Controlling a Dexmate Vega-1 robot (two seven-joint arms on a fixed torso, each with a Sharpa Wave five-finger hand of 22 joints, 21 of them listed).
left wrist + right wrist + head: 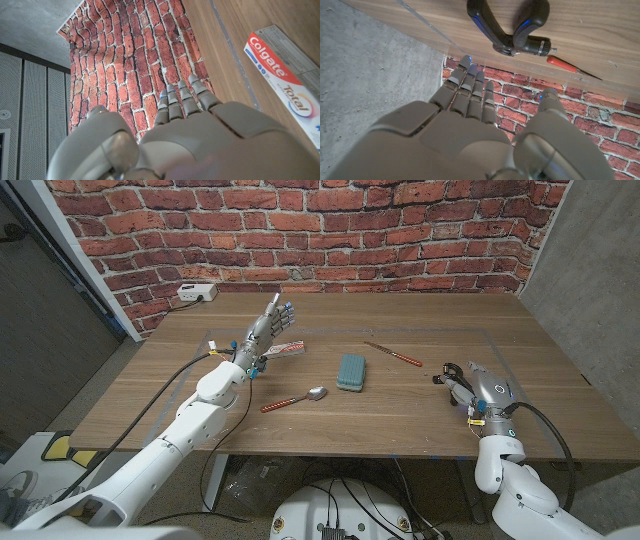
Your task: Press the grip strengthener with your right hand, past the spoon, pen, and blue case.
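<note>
The black grip strengthener [447, 372] lies on the table's right side, just to the left of my right hand [486, 390]. In the right wrist view its two handles [512, 24] lie beyond my straight fingers [468, 90], with nothing held in that hand [470, 135]. A red pen [393, 354] [565, 65] lies past the strengthener toward the middle. The blue case [351, 371] sits at the table's centre, with the red-handled spoon [295, 399] to its left. My left hand [268, 322] [180, 135] is raised over the left part of the table, fingers straight and empty.
A Colgate toothpaste box [283, 350] [285, 75] lies under and beside the left hand. A white power strip [197, 292] sits at the table's back left corner by the brick wall. The table's right edge [560, 370] runs close to the right hand.
</note>
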